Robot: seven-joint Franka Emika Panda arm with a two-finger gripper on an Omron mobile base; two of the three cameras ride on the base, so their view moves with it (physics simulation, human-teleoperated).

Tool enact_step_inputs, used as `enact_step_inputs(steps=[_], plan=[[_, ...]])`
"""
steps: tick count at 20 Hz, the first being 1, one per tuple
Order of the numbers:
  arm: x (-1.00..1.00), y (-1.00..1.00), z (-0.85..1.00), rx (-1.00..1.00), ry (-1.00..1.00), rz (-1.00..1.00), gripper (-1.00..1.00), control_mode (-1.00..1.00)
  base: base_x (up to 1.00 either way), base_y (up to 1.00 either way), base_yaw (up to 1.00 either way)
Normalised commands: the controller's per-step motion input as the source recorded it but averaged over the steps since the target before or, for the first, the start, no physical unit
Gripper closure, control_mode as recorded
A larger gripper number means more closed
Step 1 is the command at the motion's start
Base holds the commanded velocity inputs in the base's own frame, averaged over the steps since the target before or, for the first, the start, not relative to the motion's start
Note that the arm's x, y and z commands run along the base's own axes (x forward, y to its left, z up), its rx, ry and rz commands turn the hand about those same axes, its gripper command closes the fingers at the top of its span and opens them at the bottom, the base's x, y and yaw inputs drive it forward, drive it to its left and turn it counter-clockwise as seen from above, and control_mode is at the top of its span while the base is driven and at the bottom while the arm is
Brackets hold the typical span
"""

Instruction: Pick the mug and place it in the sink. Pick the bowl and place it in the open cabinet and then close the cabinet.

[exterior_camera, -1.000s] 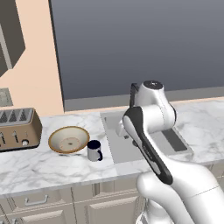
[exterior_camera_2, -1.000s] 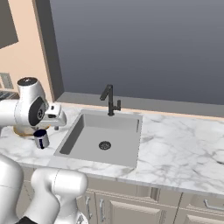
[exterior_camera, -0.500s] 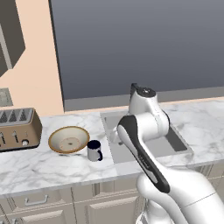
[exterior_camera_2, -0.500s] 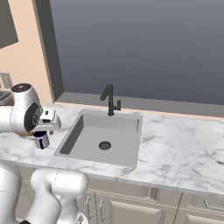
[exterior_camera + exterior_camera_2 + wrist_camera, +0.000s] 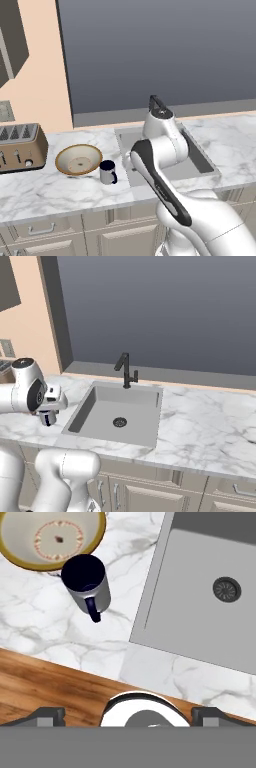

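Observation:
The small grey mug (image 5: 87, 584) stands upright on the marble counter with its dark handle toward the counter's front edge; in the left base view the mug (image 5: 107, 172) is just right of the bowl (image 5: 79, 159). The wide tan bowl (image 5: 50, 534) lies right behind the mug, almost touching it. My gripper (image 5: 129, 714) hangs open above the counter's front edge, between mug and sink, holding nothing. The grey sink (image 5: 200, 627) with its round drain (image 5: 226, 589) lies to the right. A dark cabinet (image 5: 10, 45) hangs at the upper left, cut off by the frame.
A toaster (image 5: 20, 147) stands at the counter's left end. The black faucet (image 5: 125, 368) rises behind the sink (image 5: 82, 411). A large dark window runs along the back wall. Cream drawer fronts (image 5: 45, 230) sit below the counter, and wooden floor (image 5: 45, 687) shows beneath its edge.
The arm has swung left and lower, carrying the open gripper from the sink's left edge toward the mug. Mug and bowl have not moved.

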Motion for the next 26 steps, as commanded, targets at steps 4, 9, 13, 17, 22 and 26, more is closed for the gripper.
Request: enact_step_inputs(steps=[4,9,13,17,22,26], plan=[[0.00,0.14,-0.21,0.00,0.00,0.00,-1.00,-1.00,0.00,0.00,0.00],[0.00,0.20,-0.18,0.00,0.00,0.00,-1.00,-1.00,0.00,0.00,0.00],[0.00,0.23,-0.19,0.00,0.00,0.00,-1.00,-1.00,0.00,0.00,0.00],[0.00,0.17,-0.18,0.00,0.00,0.00,-1.00,-1.00,0.00,0.00,0.00],[0.02,0.06,-0.19,0.00,0.00,0.00,-1.00,-1.00,0.00,0.00,0.00],[0.11,0.00,-0.13,0.03,0.00,0.00,-1.00,-1.00,0.00,0.00,0.00]])
